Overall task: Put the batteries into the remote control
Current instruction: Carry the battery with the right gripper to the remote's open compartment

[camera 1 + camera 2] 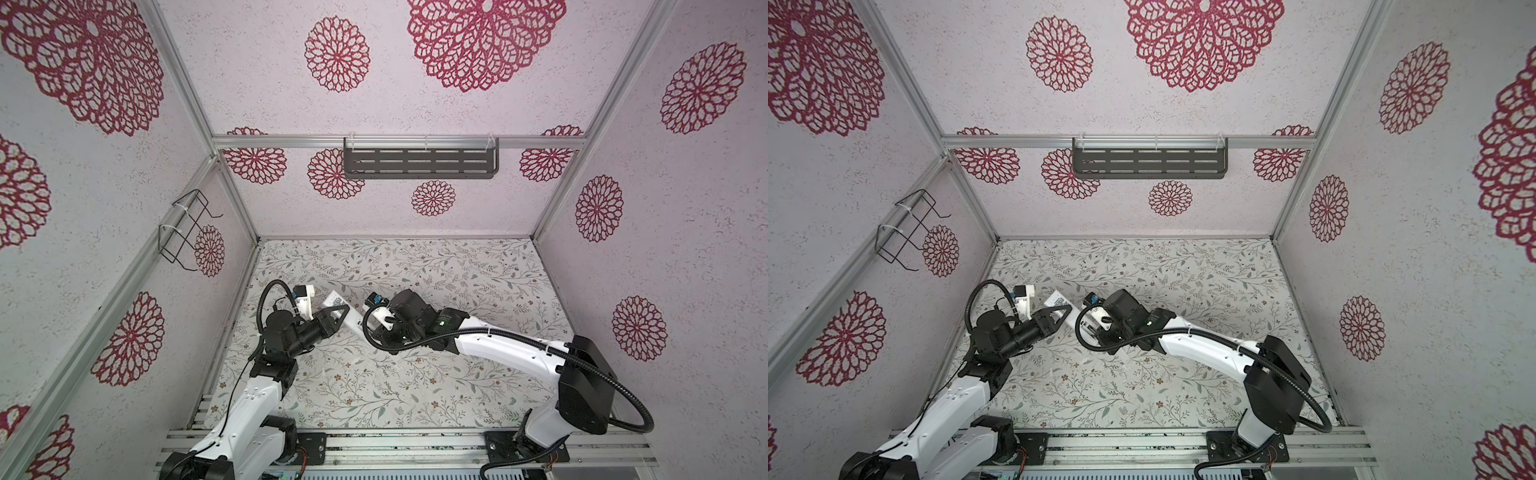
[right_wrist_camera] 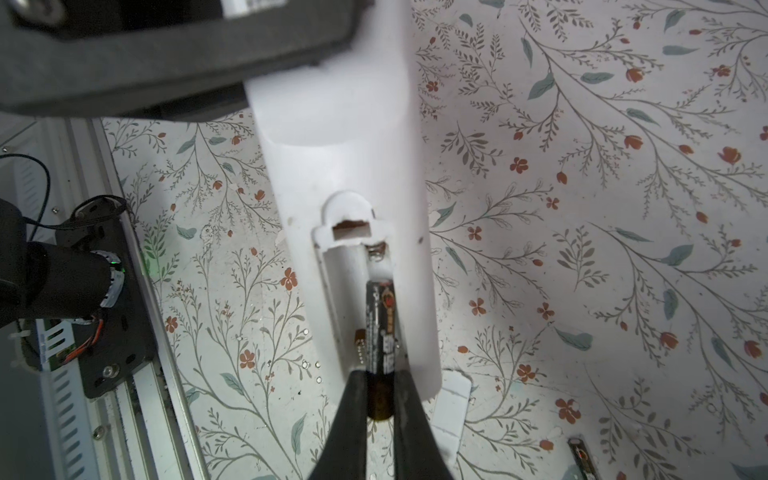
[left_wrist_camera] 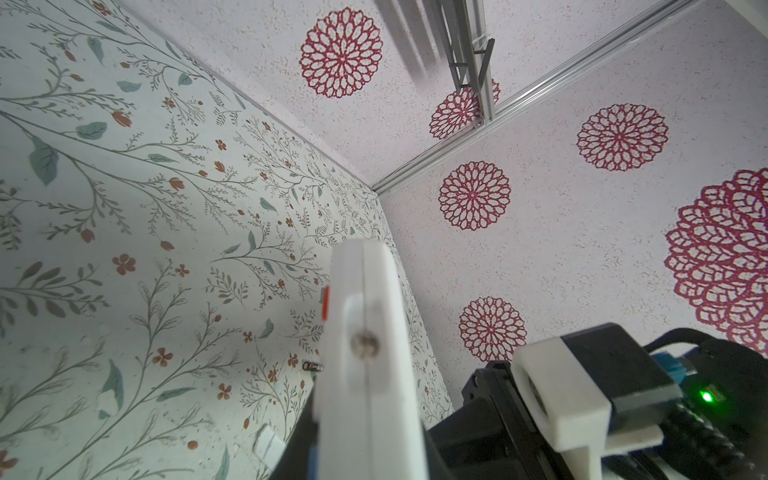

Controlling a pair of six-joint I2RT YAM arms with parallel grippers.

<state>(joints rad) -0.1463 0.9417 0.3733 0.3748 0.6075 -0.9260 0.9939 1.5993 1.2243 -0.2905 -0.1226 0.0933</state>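
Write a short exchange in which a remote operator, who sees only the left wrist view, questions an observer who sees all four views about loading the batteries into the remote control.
Operator: I see only an edge of the remote control and one battery lying on the table. Is the right gripper carrying anything?
Observer: Yes. The right gripper is shut on a second battery.
Operator: Where is it against the remote?
Observer: Its front end sits in the open bay on the remote's back, just short of the spring.
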